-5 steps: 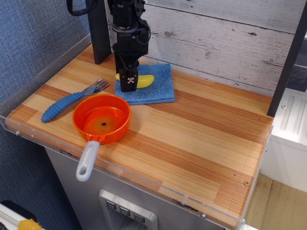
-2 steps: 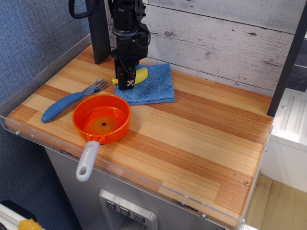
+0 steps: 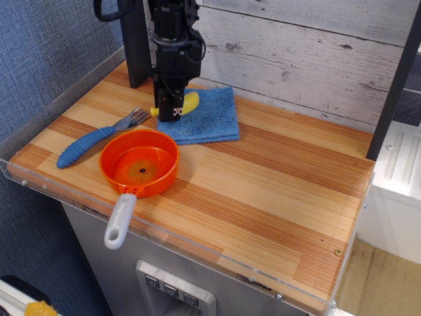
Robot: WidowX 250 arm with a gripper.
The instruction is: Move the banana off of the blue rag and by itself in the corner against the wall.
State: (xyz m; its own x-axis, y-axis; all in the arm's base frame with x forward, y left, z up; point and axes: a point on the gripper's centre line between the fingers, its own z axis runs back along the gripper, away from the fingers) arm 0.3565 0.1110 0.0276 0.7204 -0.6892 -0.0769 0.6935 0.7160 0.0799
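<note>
The small yellow banana (image 3: 191,101) is held tilted over the left edge of the blue rag (image 3: 212,120), with one end poking out left of the fingers. My black gripper (image 3: 172,113) points straight down and is shut on the banana's middle. The rag lies flat on the striped wooden tabletop (image 3: 276,191), near the whitewashed plank wall (image 3: 296,59). A corner (image 3: 363,139) lies at the back right, where the wall meets a dark upright post (image 3: 396,82), far from the gripper.
An orange pan (image 3: 139,163) with a grey handle sits just in front of the rag. A blue-handled fork (image 3: 92,141) lies to its left. Another dark post (image 3: 135,46) stands at the back left behind my arm. A clear lip edges the table's front.
The banana lay flat on the rag a second ago. Now it is tipped up and shifted left in the fingers, and the gripper has moved slightly left and back.
</note>
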